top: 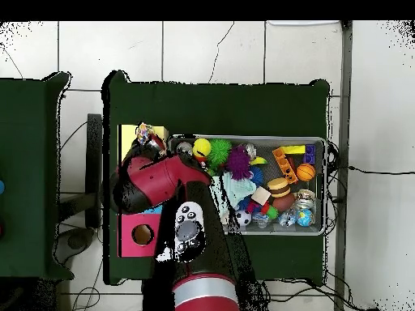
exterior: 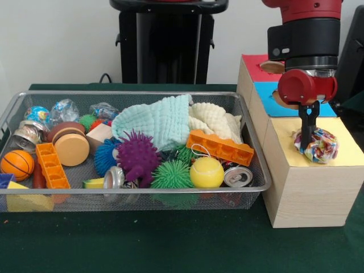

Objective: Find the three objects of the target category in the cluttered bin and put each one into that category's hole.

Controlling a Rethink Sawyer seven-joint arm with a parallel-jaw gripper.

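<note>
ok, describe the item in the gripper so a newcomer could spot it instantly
Find the pale wooden box right of the wire bin; its tops run red, blue, yellow. On the yellow top, between the gripper fingers, sits a small white bundle with red, blue, yellow and green patches, the only item outside the bin.

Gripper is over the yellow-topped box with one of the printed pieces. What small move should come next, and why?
Probably press it down into the hole, still gripped. The gripper is shut on a multicoloured printed piece that sits low on the yellow box top. The hole itself is hidden beneath the piece in both views, so a slight centring shift first may be wise.
</note>
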